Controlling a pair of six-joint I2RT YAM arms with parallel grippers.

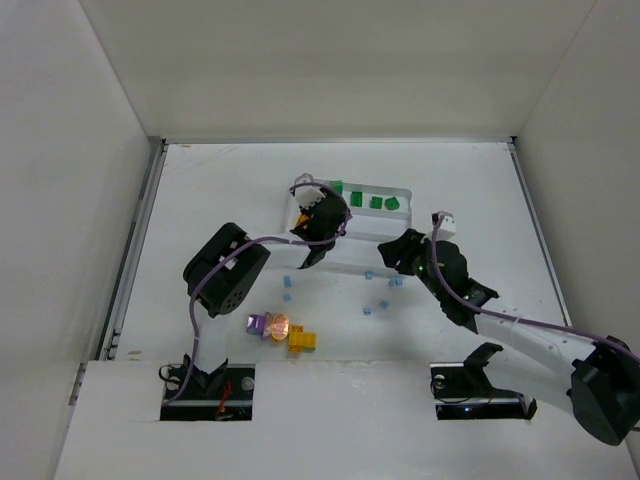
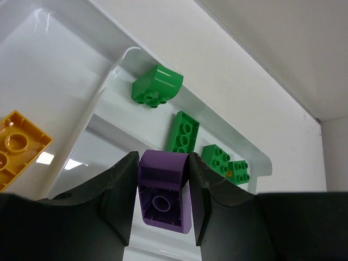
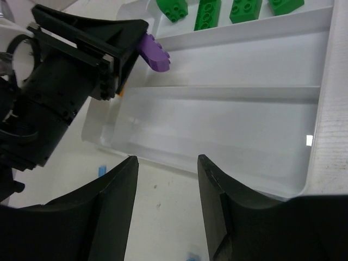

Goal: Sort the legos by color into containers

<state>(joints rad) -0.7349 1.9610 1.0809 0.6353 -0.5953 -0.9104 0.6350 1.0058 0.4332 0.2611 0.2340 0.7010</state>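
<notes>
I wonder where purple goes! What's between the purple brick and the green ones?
Only a thin white divider of the tray, seen best in the right wrist view.

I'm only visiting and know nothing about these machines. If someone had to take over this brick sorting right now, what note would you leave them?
Left end effector: shut on a purple brick, held over the white tray.
Right end effector: open and empty, over the table beside the tray.
Done: four green bricks lie in the far compartment, and one yellow brick in another compartment.
Left: drop the purple brick into a free compartment. Then sort the cluster of purple, orange and yellow pieces and the small light blue pieces scattered on the table.
</notes>
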